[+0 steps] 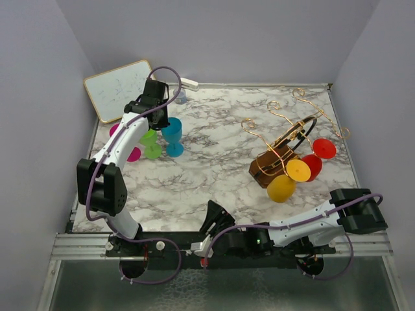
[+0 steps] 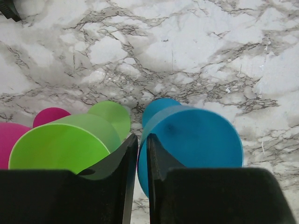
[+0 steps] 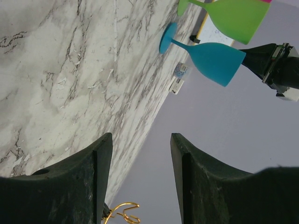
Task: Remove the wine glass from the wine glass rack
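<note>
The wine glass rack, a dark wooden block with curling gold wire arms, stands at the right with yellow wine glasses and red ones hanging from it. A blue wine glass stands upright on the marble at the back left. My left gripper hangs over it, jaws a narrow gap apart with the glass's rim in that gap. My right gripper hovers near the front edge, open with nothing between its fingers.
A green glass and a magenta glass stand just left of the blue one. A whiteboard leans in the back left corner. Grey walls close in the marble table.
</note>
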Available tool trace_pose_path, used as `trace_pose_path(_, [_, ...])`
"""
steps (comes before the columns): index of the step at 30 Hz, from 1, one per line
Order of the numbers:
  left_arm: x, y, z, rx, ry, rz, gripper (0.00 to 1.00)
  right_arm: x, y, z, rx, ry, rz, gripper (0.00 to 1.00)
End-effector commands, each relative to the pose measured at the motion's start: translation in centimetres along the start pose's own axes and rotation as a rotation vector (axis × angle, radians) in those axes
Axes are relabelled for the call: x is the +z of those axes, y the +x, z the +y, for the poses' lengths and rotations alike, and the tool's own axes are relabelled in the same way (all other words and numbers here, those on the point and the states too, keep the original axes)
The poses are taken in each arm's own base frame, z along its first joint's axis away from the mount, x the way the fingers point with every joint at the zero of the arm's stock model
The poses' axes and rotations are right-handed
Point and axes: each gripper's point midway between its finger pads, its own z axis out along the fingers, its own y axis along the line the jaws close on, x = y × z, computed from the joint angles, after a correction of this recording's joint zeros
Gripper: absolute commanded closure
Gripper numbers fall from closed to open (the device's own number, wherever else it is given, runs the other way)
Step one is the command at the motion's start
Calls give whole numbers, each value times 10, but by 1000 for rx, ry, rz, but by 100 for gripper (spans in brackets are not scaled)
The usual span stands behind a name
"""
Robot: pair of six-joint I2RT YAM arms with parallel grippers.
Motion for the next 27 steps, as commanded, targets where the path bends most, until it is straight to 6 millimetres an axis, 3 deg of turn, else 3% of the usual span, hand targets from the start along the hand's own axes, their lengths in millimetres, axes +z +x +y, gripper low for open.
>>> trace_pose_path(1, [-2, -9, -4, -4, 6, -39, 78, -4, -7, -11, 46, 23, -28, 48])
trace_pose_path(4, [-9, -14, -4, -8, 12, -63, 71, -4, -6, -12, 50, 26, -28, 48])
trace_pose_path(8, [-22, -22, -4, -18, 26, -108, 70, -5, -6, -11, 57, 24, -28, 48])
trace_pose_path(15, [-69, -40, -3, -54, 89, -303, 70, -2, -9, -10, 63, 8, -22, 48])
trace_pose_path(18, [-96, -42, 0, -79, 125, -418, 67, -1, -13, -19, 96, 19, -25, 48])
trace_pose_path(20, [-117, -45, 2, -101, 155, -509, 64, 0, -16, -41, 156, 47, -33, 48])
trace_pose_path(22, [-138, -46, 7, -126, 172, -600, 59, 5, -12, -76, 252, 97, -18, 48])
trace_pose_path(24, [-155, -46, 17, -151, 158, -674, 55, 12, 6, -121, 391, 173, 42, 49])
trace_pose_path(27, [-170, -40, 30, -192, 128, -737, 52, 15, 57, -207, 686, 320, 157, 52])
